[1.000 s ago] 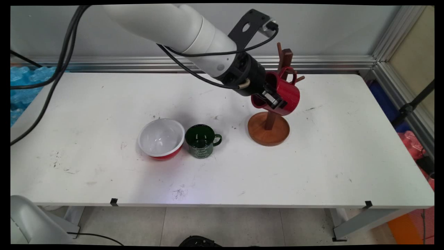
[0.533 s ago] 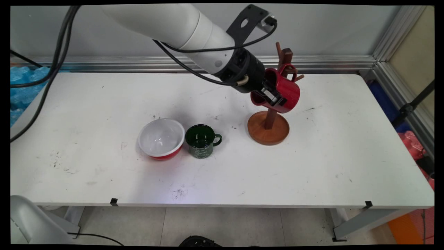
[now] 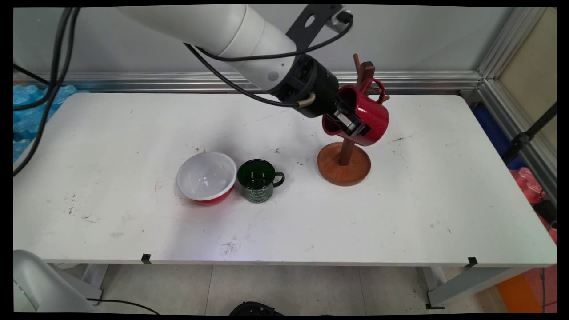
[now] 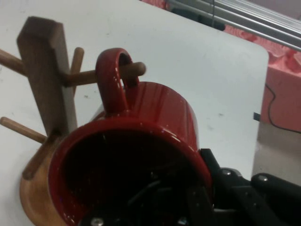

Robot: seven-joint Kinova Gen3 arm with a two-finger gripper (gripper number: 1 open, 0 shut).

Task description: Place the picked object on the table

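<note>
A: Gripper (image 3: 351,124)? State, hold.

B: Closed on the rim wall of the red mug (image 3: 371,118). One finger inside the mouth, the other outside against the wall; the hand view shows the outer finger (image 4: 235,188) black at the mug's lower right rim. Jaws narrowed to the wall's thickness, no more.

A: Mug's place?

B: Off the table, tipped on its side, mouth toward the arm. It sits against the wooden mug stand (image 3: 344,162), at about 12 o'clock from the stand's round base, in front of the upright post. From the table's middle, that is roughly 2 o'clock.

A: Handle?

B: Turned up and away from the gripper. In the hand view the red loop (image 4: 115,77) has a wooden peg (image 4: 134,69) passing through it; the peg's end shows just past the loop. Whether the loop bears on the peg, cannot tell.

A: Other pegs?

B: Several more stick out of the post, all bare.

A: Anything else on the table (image 3: 444,200)?

B: Green mug (image 3: 259,180), upright, handle at 3 o'clock, at about 8 o'clock from the stand base and well apart from it. Just beside it at 9 o'clock, a bowl (image 3: 206,177), white inside, red outside, upright. The two look nearly touching.
</note>
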